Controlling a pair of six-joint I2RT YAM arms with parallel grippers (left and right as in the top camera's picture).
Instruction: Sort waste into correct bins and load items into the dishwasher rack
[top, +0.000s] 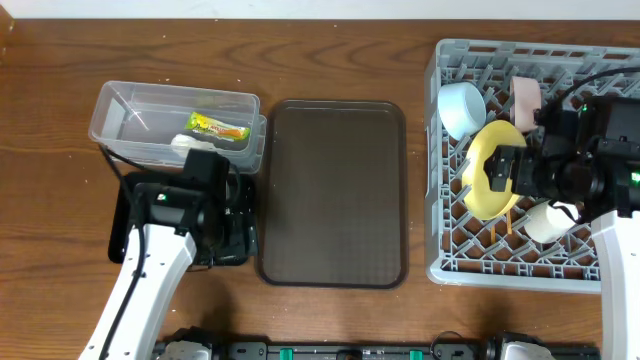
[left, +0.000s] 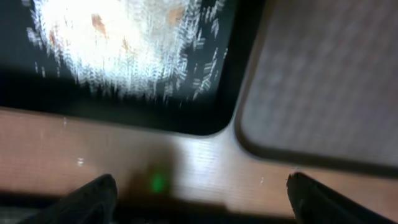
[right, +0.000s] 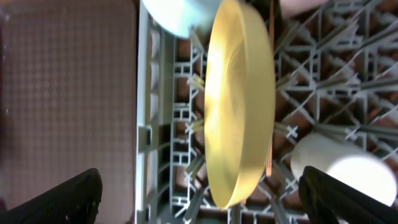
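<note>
The grey dishwasher rack (top: 450, 255) stands at the right. In it a yellow plate (top: 487, 170) stands on edge, with a light blue bowl (top: 460, 108), a pale cup (top: 525, 97) and a white bowl (top: 548, 222) around it. My right gripper (top: 512, 172) is open over the rack. In the right wrist view its fingers (right: 211, 196) straddle the plate (right: 239, 106) without touching it. My left gripper (top: 238, 235) is open and empty. In the left wrist view it (left: 199, 199) hovers over bare wood by the black tray's corner (left: 205, 121), where rice grains (left: 124, 50) lie.
The clear tub (top: 120, 110) at the back left holds the green-and-orange wrapper (top: 218, 127) and a white tissue (top: 188, 142). The black tray (top: 122, 240) lies under my left arm. The dark brown serving tray (top: 332, 190) lies in the middle.
</note>
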